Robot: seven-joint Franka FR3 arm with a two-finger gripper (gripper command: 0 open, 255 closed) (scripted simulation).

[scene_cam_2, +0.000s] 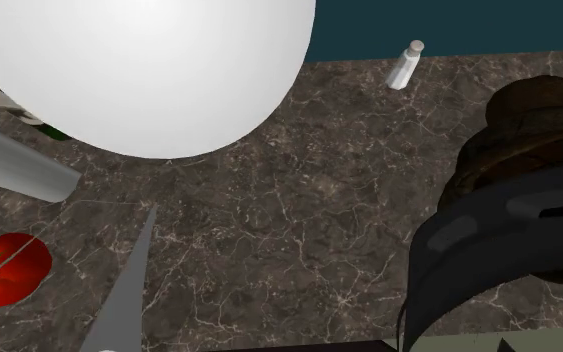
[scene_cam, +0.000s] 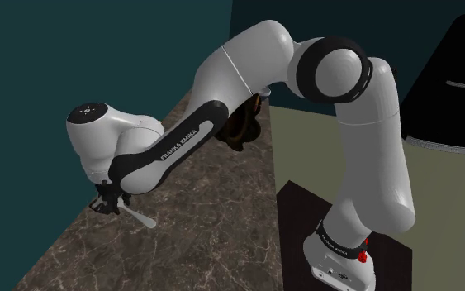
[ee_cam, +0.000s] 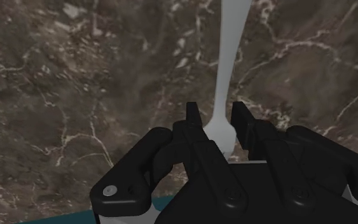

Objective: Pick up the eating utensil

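Observation:
A pale grey utensil (ee_cam: 227,57) with a long thin handle lies along the dark marbled countertop (ee_cam: 75,95). Its wider end sits between my black fingers. My gripper (ee_cam: 217,122) is open around that end, one finger (ee_cam: 193,121) on each side of it. In the shoulder view the gripper (scene_cam: 109,203) is low at the countertop's (scene_cam: 214,223) left edge. The utensil's handle (scene_cam: 141,217) sticks out from it toward the view's right, close to the surface. I cannot tell whether the utensil is off the surface.
In the second exterior view a red tomato (scene_cam_2: 4,270), a grey cylinder (scene_cam_2: 19,165) and a grey pointed blade (scene_cam_2: 129,290) lie at the left. A small pale bottle (scene_cam_2: 404,65) stands by the teal wall. A brown object (scene_cam_2: 529,125) and a black pot (scene_cam_2: 499,260) are at the right.

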